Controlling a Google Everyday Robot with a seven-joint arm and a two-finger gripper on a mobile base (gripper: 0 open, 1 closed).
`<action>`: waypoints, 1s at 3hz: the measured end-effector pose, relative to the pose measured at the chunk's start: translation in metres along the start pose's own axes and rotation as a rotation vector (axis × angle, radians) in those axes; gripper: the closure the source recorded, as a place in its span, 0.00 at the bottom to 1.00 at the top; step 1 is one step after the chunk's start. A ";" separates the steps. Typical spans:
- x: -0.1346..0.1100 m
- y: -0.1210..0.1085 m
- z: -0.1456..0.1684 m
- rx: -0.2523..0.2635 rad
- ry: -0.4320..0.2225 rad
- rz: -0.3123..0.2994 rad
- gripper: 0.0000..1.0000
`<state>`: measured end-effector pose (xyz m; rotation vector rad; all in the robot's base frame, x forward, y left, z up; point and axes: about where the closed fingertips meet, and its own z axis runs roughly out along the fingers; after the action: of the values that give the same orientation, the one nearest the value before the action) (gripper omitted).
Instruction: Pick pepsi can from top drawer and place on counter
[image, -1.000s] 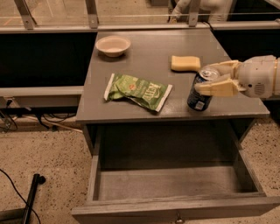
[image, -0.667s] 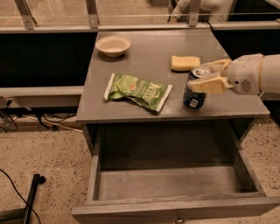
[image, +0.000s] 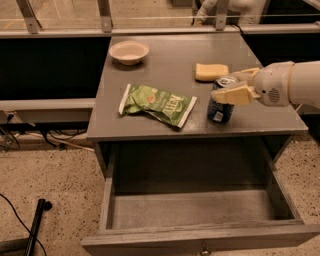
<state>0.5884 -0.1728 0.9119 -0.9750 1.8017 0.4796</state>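
Observation:
The pepsi can (image: 219, 109) is dark blue with a silver top and stands upright near the front right of the counter (image: 165, 70). My gripper (image: 228, 86) reaches in from the right, its cream fingers (image: 234, 94) opening around the can's upper part. The top drawer (image: 200, 220) below is pulled out and shows an empty grey floor. Its small knob (image: 203, 248) shows at the bottom edge.
A green snack bag (image: 157, 103) lies left of the can. A yellow sponge (image: 210, 71) lies just behind the can. A pale bowl (image: 129, 52) sits at the back left. A rail with glass runs behind the counter. Cables lie on the speckled floor at left.
The can and my gripper have shifted slightly left and down toward the counter top. The can now stands on the counter. The drawer and other objects have not moved.

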 end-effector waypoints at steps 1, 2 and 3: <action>-0.001 0.001 0.002 -0.003 0.000 -0.001 0.38; -0.002 0.003 0.003 -0.007 -0.001 -0.003 0.15; -0.003 0.004 0.005 -0.011 -0.001 -0.005 0.00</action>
<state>0.5885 -0.1656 0.9123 -0.9862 1.7971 0.4868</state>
